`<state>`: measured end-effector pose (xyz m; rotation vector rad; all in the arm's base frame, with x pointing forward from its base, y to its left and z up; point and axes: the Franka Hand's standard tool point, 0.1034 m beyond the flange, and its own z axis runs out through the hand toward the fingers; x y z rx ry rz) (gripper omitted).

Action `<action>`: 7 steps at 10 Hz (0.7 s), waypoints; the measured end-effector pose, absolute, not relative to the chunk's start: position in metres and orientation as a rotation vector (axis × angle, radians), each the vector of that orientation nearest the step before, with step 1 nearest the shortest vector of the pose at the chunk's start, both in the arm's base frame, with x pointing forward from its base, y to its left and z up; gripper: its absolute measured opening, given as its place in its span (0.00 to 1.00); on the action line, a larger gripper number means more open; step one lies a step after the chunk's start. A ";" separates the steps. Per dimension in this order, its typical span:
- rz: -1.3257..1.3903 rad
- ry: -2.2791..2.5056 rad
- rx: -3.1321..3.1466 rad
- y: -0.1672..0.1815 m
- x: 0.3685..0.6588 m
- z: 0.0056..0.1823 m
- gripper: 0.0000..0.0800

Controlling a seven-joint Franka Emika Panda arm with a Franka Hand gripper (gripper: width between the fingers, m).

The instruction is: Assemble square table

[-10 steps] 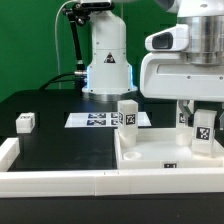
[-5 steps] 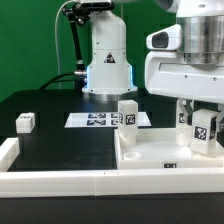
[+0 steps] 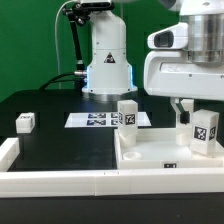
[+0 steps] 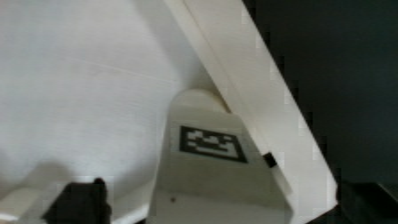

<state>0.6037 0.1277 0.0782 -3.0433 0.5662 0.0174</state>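
Only exterior view, stray leg (image 3: 25, 122), wrist view, claw (image 4: 222, 196) astride tagged leg (image 4: 210, 150)

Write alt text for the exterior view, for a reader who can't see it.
A white robot gripper hangs with jaws open around an upright tagged leg on the white square panel, at the exterior view's right. A second leg stands on the panel's other side; a third leg sits apart on the black table.

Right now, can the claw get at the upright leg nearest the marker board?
Probably yes. That upright leg stands alone on the panel, nothing over it or close beside it; the open claw hangs just to the exterior view's right, around the second leg.
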 end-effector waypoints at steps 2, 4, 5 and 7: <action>0.012 0.286 -3.081 0.130 0.603 0.078 0.81; 0.040 0.005 -3.095 0.128 0.601 0.078 0.81; 0.046 -0.100 -3.092 0.126 0.601 0.079 0.81; 0.046 -0.371 -3.081 0.124 0.600 0.078 0.81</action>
